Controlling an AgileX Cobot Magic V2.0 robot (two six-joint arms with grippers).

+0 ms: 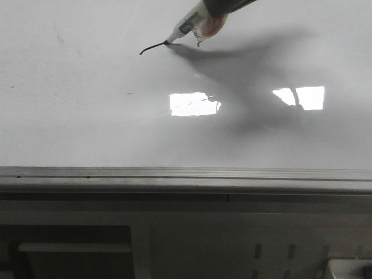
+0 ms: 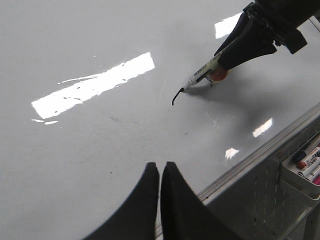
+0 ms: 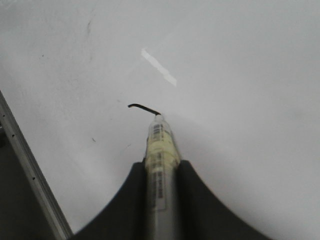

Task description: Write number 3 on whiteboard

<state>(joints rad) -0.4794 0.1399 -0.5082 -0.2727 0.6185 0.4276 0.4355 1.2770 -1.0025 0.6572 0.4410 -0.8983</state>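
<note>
The whiteboard (image 1: 87,116) is glossy white-grey, with a grey metal edge strip (image 1: 174,172) along its front. My right gripper (image 3: 161,165) is shut on a white marker (image 3: 161,150) with a yellowish band. It shows in the front view at the top (image 1: 224,7) and in the left wrist view (image 2: 250,42). The marker tip (image 1: 167,42) touches the board. Of the number 3 (image 1: 152,47) only a short hooked black line shows, running from the tip; it also appears in the wrist views (image 2: 176,96) (image 3: 142,107). My left gripper (image 2: 160,167) is shut and empty, above the board near its front edge.
Bright rectangular light reflections (image 1: 195,104) (image 1: 302,96) lie on the board. A small tray (image 2: 307,162) with spare markers hangs on the perforated grey panel (image 2: 250,200) below the edge strip, on the right. Faint dark specks (image 1: 128,93) dot the board.
</note>
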